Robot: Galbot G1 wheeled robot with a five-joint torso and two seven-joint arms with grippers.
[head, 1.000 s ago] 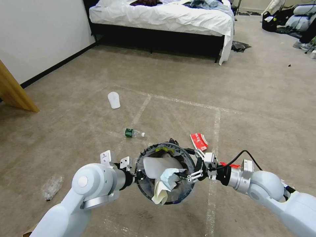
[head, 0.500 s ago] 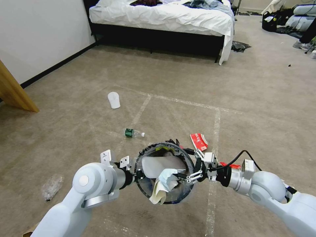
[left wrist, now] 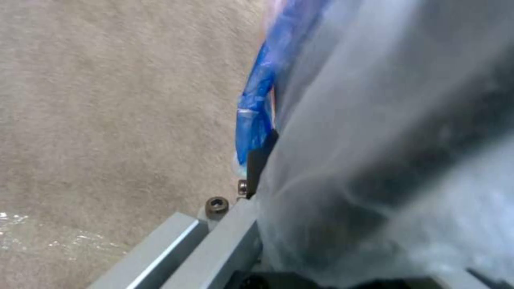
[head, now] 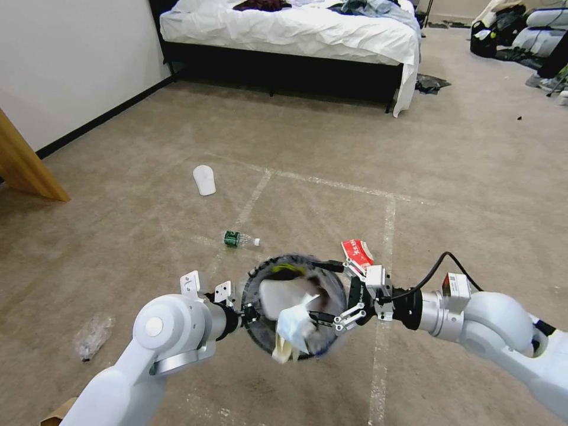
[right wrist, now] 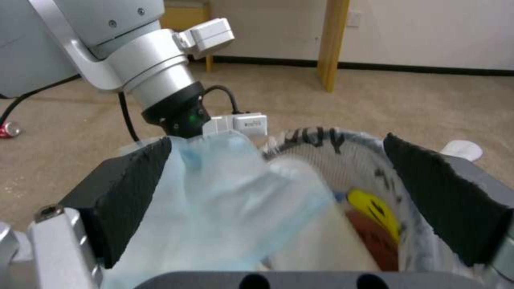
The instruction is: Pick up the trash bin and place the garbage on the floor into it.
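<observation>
The trash bin, lined with a clear bag with black lettering, hangs in front of me over the floor. My left gripper is shut on its near-left rim; the bag's blue edge presses against its finger. My right gripper is over the bin's right side, open, its black pads wide apart. A pale blue and white paper wad lies loose between them, blurred, above the litter inside. On the carpet lie a white slipper, a green-labelled bottle and a red wrapper.
Crumpled clear plastic lies at the near left, a cardboard piece at the bottom edge, a red can behind my left arm. A bed stands far ahead, a wooden leg at the left wall. Bags lie at the far right.
My right gripper has risen over the bin and shifted slightly left. The paper wad has slipped lower between its fingers. The left gripper keeps its hold on the rim.
</observation>
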